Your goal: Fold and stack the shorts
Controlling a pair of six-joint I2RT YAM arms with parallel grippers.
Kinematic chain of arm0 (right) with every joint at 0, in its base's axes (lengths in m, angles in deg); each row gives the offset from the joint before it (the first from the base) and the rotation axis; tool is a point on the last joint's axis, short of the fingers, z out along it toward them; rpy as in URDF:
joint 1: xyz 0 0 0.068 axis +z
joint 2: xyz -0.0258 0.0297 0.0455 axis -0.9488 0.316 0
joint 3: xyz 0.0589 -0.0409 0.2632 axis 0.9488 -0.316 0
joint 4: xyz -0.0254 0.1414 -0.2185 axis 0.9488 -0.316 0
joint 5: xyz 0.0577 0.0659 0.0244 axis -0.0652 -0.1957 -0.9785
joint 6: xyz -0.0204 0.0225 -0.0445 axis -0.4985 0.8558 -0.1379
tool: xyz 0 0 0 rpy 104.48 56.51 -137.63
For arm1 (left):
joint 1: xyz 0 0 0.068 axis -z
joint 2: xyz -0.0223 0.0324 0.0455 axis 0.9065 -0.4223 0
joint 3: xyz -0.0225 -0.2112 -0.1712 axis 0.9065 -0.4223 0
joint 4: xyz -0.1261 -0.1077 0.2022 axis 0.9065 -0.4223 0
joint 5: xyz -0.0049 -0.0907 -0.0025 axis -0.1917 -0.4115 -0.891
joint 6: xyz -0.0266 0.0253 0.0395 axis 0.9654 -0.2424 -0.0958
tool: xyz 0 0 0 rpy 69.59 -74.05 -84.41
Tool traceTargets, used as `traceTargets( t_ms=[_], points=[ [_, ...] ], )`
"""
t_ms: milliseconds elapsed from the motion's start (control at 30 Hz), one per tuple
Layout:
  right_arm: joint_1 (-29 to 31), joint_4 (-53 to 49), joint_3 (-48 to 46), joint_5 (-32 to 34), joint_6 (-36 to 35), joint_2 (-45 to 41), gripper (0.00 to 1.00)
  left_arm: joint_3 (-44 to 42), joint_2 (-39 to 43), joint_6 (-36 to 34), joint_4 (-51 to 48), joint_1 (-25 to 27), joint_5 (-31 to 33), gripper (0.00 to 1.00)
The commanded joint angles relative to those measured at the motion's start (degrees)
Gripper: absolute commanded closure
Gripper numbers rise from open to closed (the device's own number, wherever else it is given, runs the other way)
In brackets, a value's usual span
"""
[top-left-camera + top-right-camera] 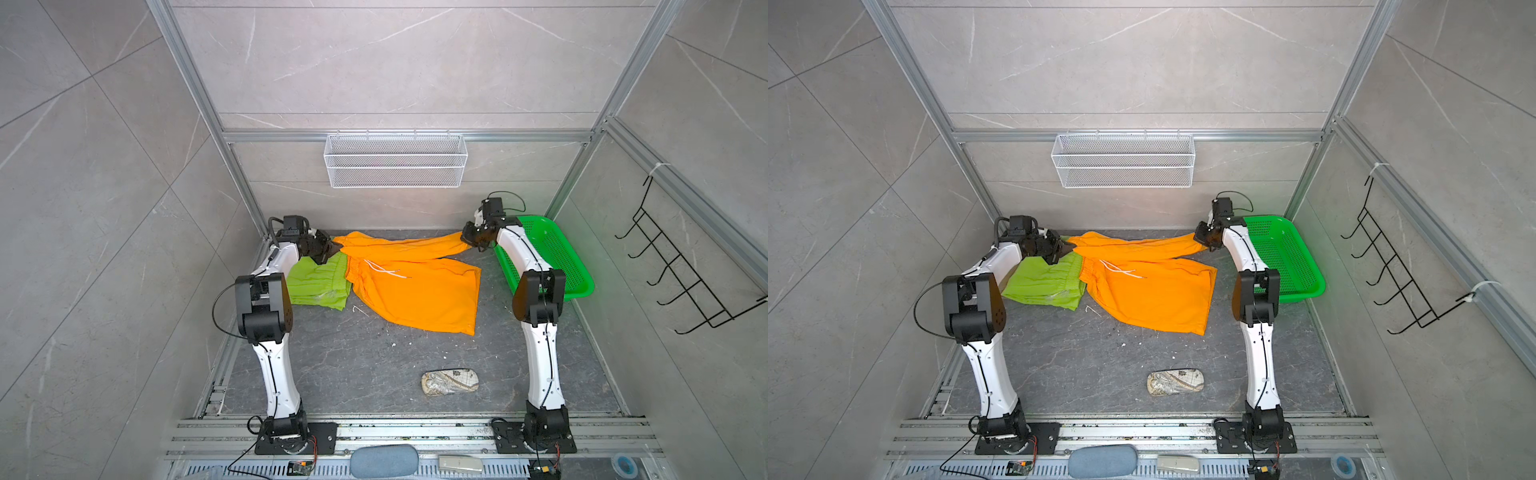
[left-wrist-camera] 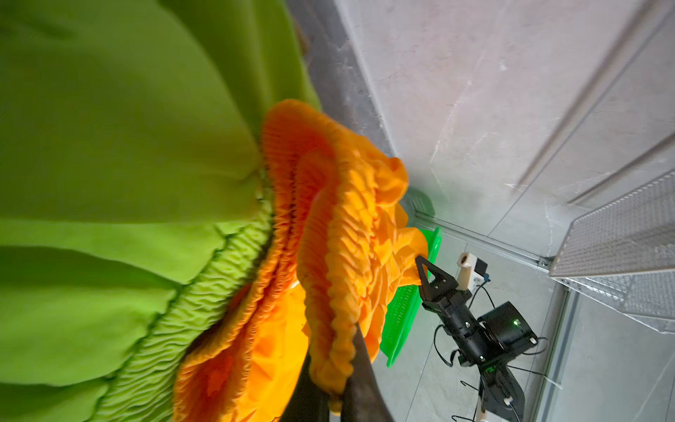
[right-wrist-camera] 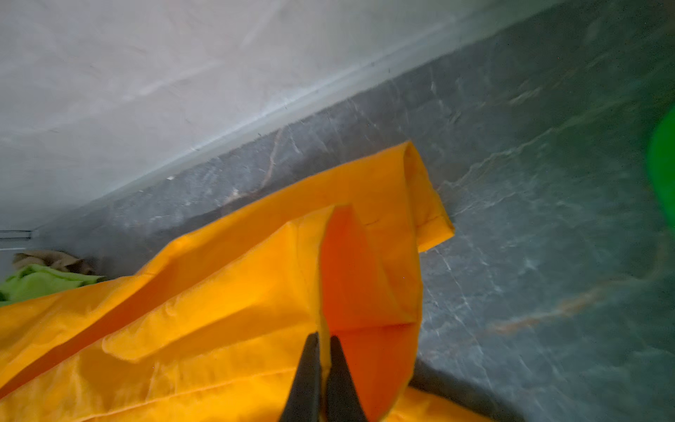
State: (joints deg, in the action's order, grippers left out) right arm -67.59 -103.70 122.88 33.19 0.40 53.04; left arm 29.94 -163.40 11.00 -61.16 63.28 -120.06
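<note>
On the left, the left gripper (image 1: 331,250) is seen clenched on the waistband corner of the orange shorts (image 1: 415,291), just above the lime green shorts (image 1: 318,286), which are lying in a compact heap beside that arm. A scrap of tan cloth (image 3: 47,258) is glimpsed behind the green pair; how it lies cannot be told. Across the middle, the near orange leg is spread flat on the table, while the far leg is lifted and drawn between both arms. On the right, the right gripper (image 1: 471,241) is pinched shut on that leg's hem, just beside the green basket (image 1: 582,291). A lengthwise fold appears to be in hand. Next, both held corners would need to be carried together toward the near leg and laid down evenly.
</note>
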Motion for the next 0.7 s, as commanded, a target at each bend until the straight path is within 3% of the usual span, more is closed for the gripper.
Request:
traceTargets(
  t_ms=[0, 200, 367, 500, 667],
  points=[
    [-0.43, -1.20, -3.03, 0.16, -1.71, -12.88, 1.00, 5.46, 0.47, -2.65, -4.25, 1.70, -0.91, 0.98],
    [-0.39, 4.83, -29.68, 0.62, -1.63, -34.12, 1.00, 4.74, 3.00, -6.61, -8.66, 5.74, -1.00, 0.96],
    [1.31, 12.99, -57.92, -3.22, 2.67, -48.71, 1.00, -6.73, 8.00, -10.40, -9.08, 5.49, 0.58, 0.94],
    [5.97, 17.29, -76.32, -1.79, 4.51, -53.40, 1.00, -16.55, 10.90, -12.02, -7.19, 4.86, 0.87, 0.90],
    [9.26, 22.86, -90.90, -1.40, 8.07, -55.69, 1.00, -21.63, 10.90, -13.21, -6.91, 4.59, 2.47, 0.85]
  ],
)
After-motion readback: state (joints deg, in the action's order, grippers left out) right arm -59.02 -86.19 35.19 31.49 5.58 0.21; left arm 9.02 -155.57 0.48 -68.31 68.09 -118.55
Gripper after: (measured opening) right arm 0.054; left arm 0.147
